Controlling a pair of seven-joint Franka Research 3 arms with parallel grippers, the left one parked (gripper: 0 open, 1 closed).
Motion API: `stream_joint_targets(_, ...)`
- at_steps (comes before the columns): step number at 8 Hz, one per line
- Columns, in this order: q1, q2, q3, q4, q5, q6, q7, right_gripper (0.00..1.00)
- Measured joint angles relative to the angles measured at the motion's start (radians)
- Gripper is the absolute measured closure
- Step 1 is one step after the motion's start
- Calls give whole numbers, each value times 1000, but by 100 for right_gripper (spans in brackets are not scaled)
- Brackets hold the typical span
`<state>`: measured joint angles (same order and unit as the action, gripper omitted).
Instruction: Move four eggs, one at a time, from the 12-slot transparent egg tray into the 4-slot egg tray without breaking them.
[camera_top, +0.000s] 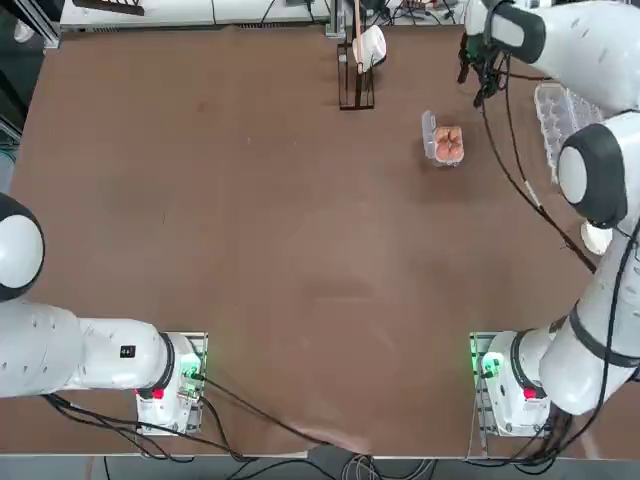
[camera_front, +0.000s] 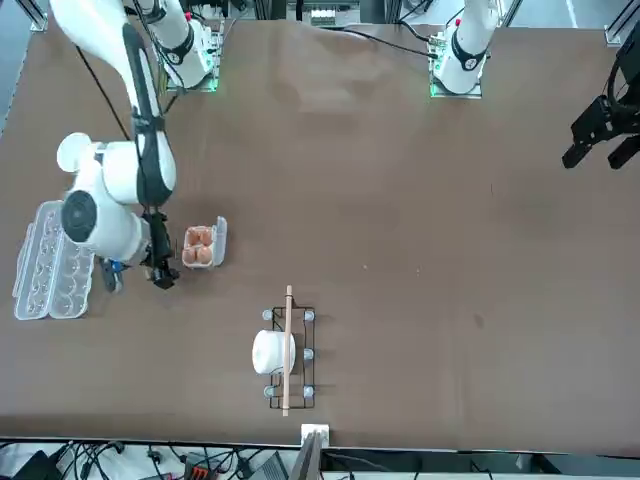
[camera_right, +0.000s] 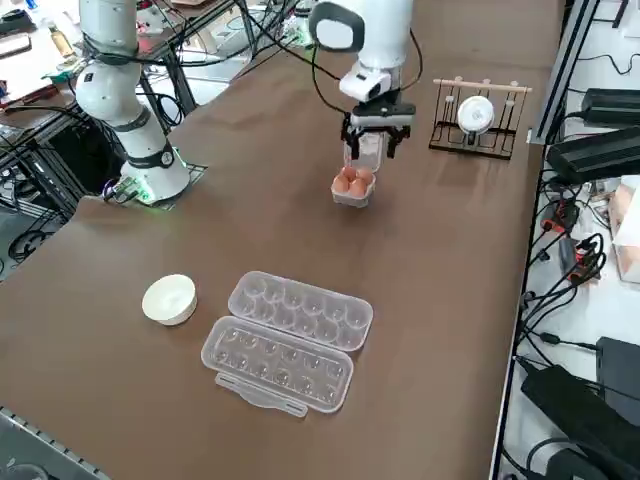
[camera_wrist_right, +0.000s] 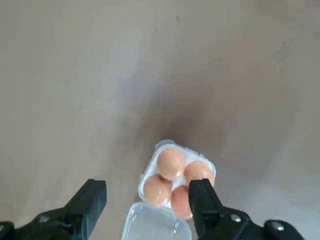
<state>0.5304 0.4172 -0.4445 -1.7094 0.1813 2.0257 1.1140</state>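
Currently have R gripper above the brown table, w/ fingers spread well apart, one on either side of the wrist view. In that view, see one fingertip overlap the edge of an egg group, w/ any contact hard to tell.

Just beside & below gripper, toward the robot's left & a bit nearer the arm bases, find the 4-slot egg tray, small, square, clear plastic. Inside, count four eggs, smooth, oval, orange-brown, set two by two, one per cup. On tray's robot-left side, note its clear lid, swung open.

To gripper's right, also on the table, find the 12-slot transparent egg tray, long & clear, w/ two rows of round cups & hinged lid opened out flat alongside.

Also to gripper's right, but much nearer the arm bases, past the long tray, find a round white bowl.

Well to gripper's left, find a dark wire rack w/ a pale wooden bar along the top & a white rounded item at its middle.
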Motion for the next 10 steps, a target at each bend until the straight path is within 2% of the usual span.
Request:
stream_joint_targets(3, 2, -145, -2, 11, -128, -80, -258, 0)
stream_joint_targets(7, -16, -262, -48, 17, -147, -165, -824, 0)
stream_joint_targets(8, -30, -286, -55, 19, -148, -181, -918, 0)
stream_joint_targets(9, -81, -313, -33, 24, -148, -207, -971, 0)
stream_joint_targets(10, -168, -339, 44, 29, -154, -242, -989, 0)
